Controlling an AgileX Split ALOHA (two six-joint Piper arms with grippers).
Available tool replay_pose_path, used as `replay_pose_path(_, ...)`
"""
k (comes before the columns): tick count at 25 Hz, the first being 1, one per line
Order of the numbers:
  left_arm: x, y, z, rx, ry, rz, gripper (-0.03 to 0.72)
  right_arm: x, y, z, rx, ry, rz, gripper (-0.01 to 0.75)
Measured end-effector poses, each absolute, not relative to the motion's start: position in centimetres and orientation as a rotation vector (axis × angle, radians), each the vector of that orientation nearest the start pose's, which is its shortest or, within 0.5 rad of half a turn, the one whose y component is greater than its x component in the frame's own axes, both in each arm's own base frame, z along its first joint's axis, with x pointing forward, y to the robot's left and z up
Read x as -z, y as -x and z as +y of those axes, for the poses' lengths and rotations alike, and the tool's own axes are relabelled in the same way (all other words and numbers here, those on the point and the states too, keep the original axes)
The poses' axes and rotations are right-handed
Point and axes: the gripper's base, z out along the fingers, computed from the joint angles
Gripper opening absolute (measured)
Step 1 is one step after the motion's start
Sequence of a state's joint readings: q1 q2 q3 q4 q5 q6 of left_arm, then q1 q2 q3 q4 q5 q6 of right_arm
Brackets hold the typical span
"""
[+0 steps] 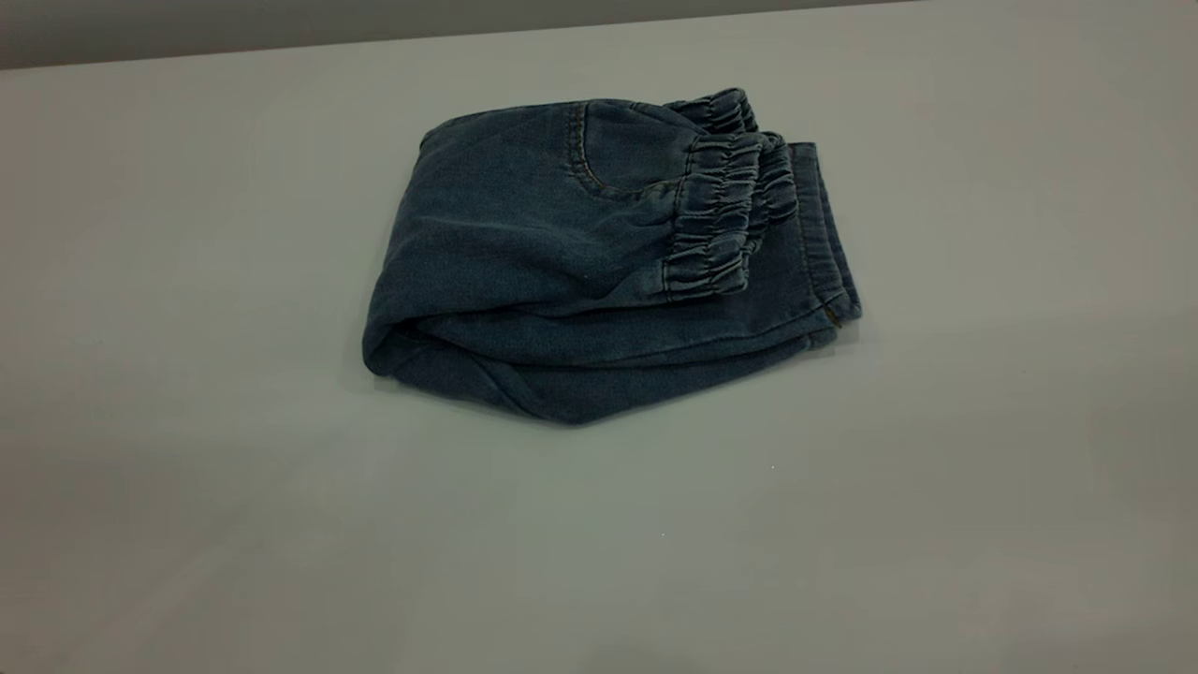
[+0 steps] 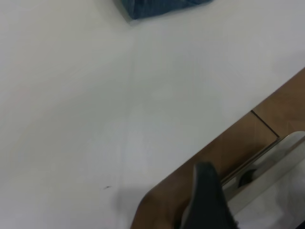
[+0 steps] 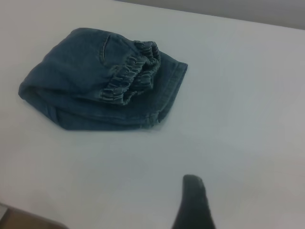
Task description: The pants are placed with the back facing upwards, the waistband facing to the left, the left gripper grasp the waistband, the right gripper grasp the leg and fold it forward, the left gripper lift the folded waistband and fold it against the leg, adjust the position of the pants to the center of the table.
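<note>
Pants [image 1: 599, 271]: folded on the bench [image 1: 187, 468], well apart from both tools.
Right tool [image 3: 194, 205]: one finger visible; grip state unclear.
Left tool [image 2: 207, 200]: at bench edge, grip unclear.

The exterior view looks down at a slant onto the worktop [image 1: 187, 468], fairly close to the folded pants [image 1: 599, 271]. The right wrist view faces the same pants [image 3: 100, 81] from closer up. The left wrist view sits over the worktop's edge [image 2: 200, 157], catching only a corner of the pants [image 2: 157, 7].
</note>
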State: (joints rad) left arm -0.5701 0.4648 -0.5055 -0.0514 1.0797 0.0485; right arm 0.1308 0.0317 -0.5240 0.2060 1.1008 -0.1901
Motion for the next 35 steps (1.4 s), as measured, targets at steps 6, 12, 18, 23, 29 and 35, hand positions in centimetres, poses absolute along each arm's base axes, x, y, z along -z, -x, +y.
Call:
replay_pose_path(6,-26.4,-5.1,-3.8,0.275,-0.762,2.426,0.433,-28.2,0.7,1.6,-0.213,0.343,2.053,0.447)
replay_pose_path(12,-26.8,-4.2,-3.3,0.3,-0.751,2.363,0.433,-28.2,0.7,1.6,-0.212,0.343,2.053,0.447)
replay_pose_path(18,-27.5,-2.3,-1.7,0.299,-0.599,2.228,0.433,-28.2,0.7,1.6,-0.213,0.343,2.053,0.447)
replay_pose_path(23,-27.7,-1.2,-0.8,0.212,-0.374,2.17,0.433,-28.2,0.7,1.6,-0.213,0.343,2.053,0.447)
replay_pose_path(29,-27.7,-1.1,-0.6,0.099,-0.154,2.172,0.433,-28.2,0.7,1.6,-0.201,0.32,2.055,0.447)
replay_pose_path(35,-27.7,-1.1,-0.5,0.045,-0.05,2.174,0.433,-28.2,0.7,1.6,-0.188,0.299,2.058,0.447)
